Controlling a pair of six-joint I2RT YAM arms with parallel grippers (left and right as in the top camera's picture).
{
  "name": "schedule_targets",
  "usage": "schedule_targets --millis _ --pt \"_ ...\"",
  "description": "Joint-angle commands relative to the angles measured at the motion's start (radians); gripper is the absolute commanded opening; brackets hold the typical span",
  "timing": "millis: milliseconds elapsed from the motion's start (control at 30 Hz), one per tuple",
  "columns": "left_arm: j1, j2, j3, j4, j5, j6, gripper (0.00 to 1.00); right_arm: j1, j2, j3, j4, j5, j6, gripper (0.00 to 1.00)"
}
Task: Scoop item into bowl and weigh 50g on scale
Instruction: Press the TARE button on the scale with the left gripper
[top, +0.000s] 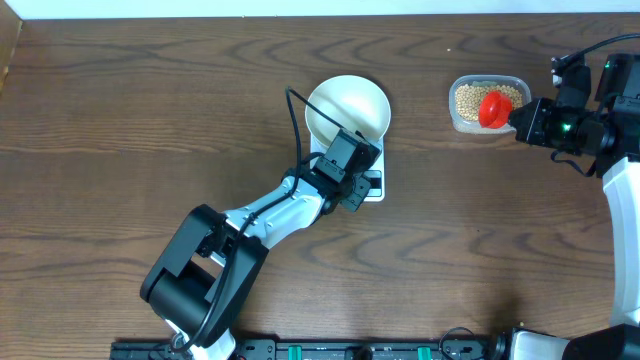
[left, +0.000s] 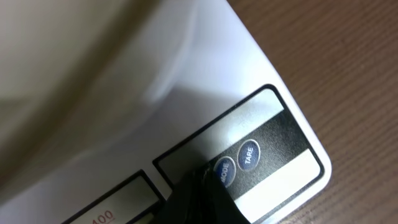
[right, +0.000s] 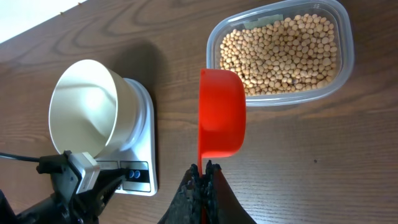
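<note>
The white bowl (top: 348, 105) stands on the white scale (top: 374, 190) at mid table and looks empty in the right wrist view (right: 84, 106). My left gripper (top: 366, 172) is shut, its tip (left: 204, 185) at the scale's front edge (left: 273, 186), touching or just beside the MODE button (left: 224, 172). My right gripper (right: 204, 171) is shut on the handle of a red scoop (right: 222, 112), held beside the clear tub (right: 345, 43) of tan beans (right: 280, 53). In the overhead view the scoop (top: 494, 108) is over the tub (top: 462, 125).
The TARE button (left: 249, 153) is next to MODE. The scale's display (left: 93, 211) is partly in view at the lower left. The tub is at the far right of the brown wooden table (top: 150, 110), close to the right arm.
</note>
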Motion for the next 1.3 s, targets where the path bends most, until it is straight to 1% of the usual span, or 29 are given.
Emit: schedule_targets --millis 0,267,433,800,1067,1267 --pt "0.017 0.068 -0.048 0.0 -0.113 0.006 0.07 -0.008 -0.015 0.018 0.0 0.0 -0.014 0.01" --pt "0.017 0.084 -0.048 0.016 -0.112 0.006 0.07 -0.008 -0.015 0.018 0.0 0.0 -0.022 0.01" --pt "0.017 0.079 -0.048 0.009 -0.051 0.006 0.07 -0.008 -0.015 0.018 0.0 0.0 -0.022 0.01" --pt "0.015 -0.059 -0.048 0.006 -0.038 0.006 0.07 -0.008 -0.015 0.018 0.0 0.0 -0.026 0.01" --pt "0.015 -0.043 -0.048 -0.001 -0.037 0.006 0.08 -0.008 -0.015 0.018 0.0 0.0 -0.032 0.01" --pt "0.015 -0.051 -0.044 0.028 -0.027 0.006 0.07 -0.008 -0.015 0.018 -0.001 0.0 -0.032 0.01"
